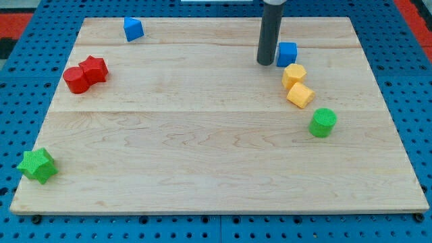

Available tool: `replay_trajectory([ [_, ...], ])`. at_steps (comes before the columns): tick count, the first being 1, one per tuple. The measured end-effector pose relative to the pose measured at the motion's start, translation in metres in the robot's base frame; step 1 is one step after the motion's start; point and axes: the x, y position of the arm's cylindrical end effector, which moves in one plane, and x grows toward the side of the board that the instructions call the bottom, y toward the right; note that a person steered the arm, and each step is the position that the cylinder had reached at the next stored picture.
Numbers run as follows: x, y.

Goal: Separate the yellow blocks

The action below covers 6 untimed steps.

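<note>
Yellow blocks (296,85) touch; my tip (265,63), bare and holding nothing, beside the blue cube (287,53), must wedge between them.

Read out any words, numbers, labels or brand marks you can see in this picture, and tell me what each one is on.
None: no text, number, label or sign is readable anywhere in the camera view.
The wooden board is bare wood grain.
The blocks, such as the two yellow blocks and the blue cube, have plain faces.
The dark rod ending in my tip carries no marking.
</note>
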Motion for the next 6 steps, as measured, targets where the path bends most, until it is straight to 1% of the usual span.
replay_trajectory([
  [1, 0.044, 0.000],
  [2, 0.057, 0.008],
  [5, 0.040, 0.039],
  [6, 0.049, 0.043],
])
